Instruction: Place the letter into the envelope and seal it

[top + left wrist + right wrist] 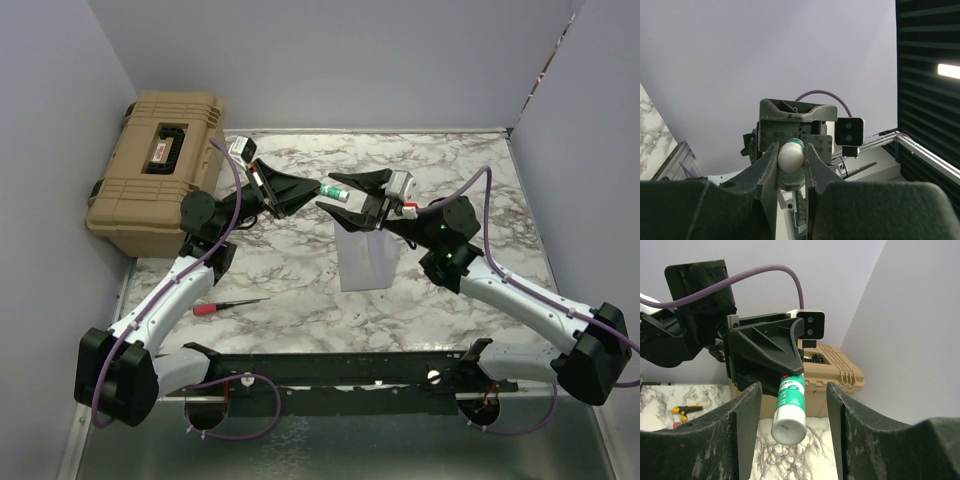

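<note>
Envelope (365,258) looks at the sealing step: my left hand (791,152) pinches the glue stick (789,405), right hand (792,389) gapes wide open, handover's next I guess.

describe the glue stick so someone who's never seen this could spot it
Look above the middle of the marble table, where the two arms meet over the pale envelope. The glue stick is a short white tube with a green label, pinched in the left gripper between the right gripper's open fingers. Nothing else here is green and white.

Glue stick (789,407) cap end (some label too) hidden within left gripper (793,374)
</note>
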Tool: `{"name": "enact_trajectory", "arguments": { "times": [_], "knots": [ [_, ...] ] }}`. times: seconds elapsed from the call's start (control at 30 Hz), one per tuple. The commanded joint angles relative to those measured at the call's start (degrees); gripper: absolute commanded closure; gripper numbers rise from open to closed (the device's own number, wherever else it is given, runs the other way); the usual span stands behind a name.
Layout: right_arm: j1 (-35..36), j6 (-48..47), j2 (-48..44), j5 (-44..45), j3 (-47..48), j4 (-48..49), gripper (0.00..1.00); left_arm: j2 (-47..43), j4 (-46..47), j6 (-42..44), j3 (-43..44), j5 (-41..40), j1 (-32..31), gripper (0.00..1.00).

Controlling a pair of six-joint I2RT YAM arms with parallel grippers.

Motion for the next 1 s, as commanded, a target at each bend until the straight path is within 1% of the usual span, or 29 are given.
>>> {"name": "enact_trajectory", "arguments": {
  "times": [0.0,0.1,0.2,0.33,0.47,0.6,0.87,0.97],
  "knots": [
    [-0.2,0.2,2.6,-3.3,-2.7,13.1,0.44,-1.6,0.7,-1.2,0.3,-2.0,0.1,0.95],
    [-0.2,2.5,4.2,-4.2,-5.2,21.9,0.49,-1.7,1.2,-2.0,-0.1,-2.1,0.1,0.96],
    [-0.1,3.4,4.9,-4.4,-6.2,25.8,0.54,-1.8,1.6,-2.8,-0.9,-2.2,0.1,0.96],
    [-0.2,3.3,4.7,-4.5,-6.2,25.9,0.55,-1.8,1.9,-3.3,-1.5,-2.3,0.1,0.96],
    [-0.1,3.3,4.4,-4.8,-6.0,25.4,0.53,-1.8,2.0,-3.4,-1.8,-2.5,0.1,0.96],
    [-0.2,2.2,4.6,-5.0,-5.0,22.6,0.53,-2.0,2.2,-3.6,-1.5,-2.4,0.1,0.96],
    [-0.2,1.7,5.7,-5.4,-3.1,21.4,0.6,-2.1,2.2,-3.5,-1.4,-2.2,0.1,0.96],
    [-0.1,1.9,6.3,-5.6,-2.0,20.9,0.67,-2.1,2.2,-3.5,-1.4,-2.2,0.0,0.96]
  ]
}}
